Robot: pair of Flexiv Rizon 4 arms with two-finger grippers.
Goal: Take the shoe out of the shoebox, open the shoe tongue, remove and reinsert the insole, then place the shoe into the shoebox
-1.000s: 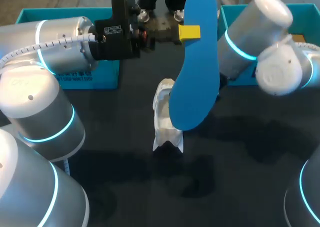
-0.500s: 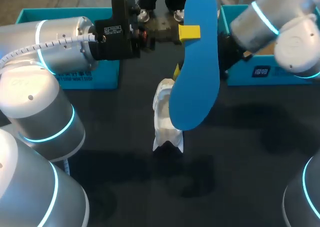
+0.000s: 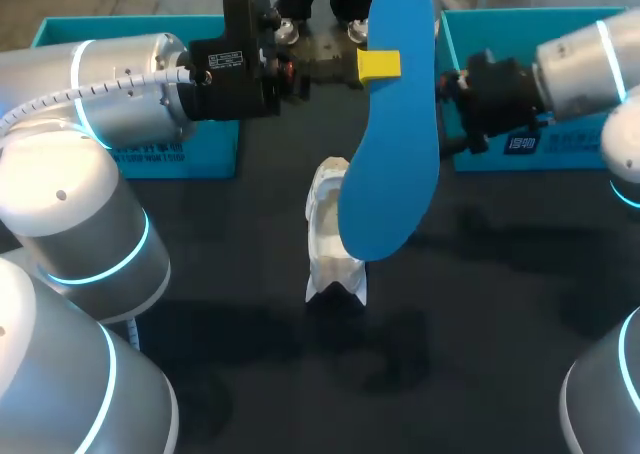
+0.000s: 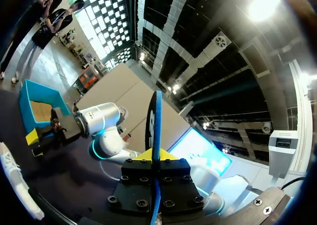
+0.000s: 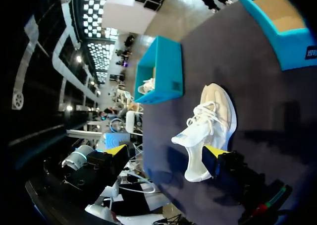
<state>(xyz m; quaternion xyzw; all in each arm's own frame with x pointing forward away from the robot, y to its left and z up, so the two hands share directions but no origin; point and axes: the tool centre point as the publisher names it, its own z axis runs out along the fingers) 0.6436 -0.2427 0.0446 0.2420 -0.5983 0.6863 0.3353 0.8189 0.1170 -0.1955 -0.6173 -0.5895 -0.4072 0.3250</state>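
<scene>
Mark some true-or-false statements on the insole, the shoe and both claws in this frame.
1. The left claw is shut on the blue insole. True.
2. The white shoe sits inside a box. False: it lies on the dark table, outside both boxes.
3. The right claw is open and holds nothing. True.
4. The insole lies inside the shoe. False: it is held up in the air, out of the shoe.
5. The left shoebox and the right shoebox are both teal. True.
</scene>
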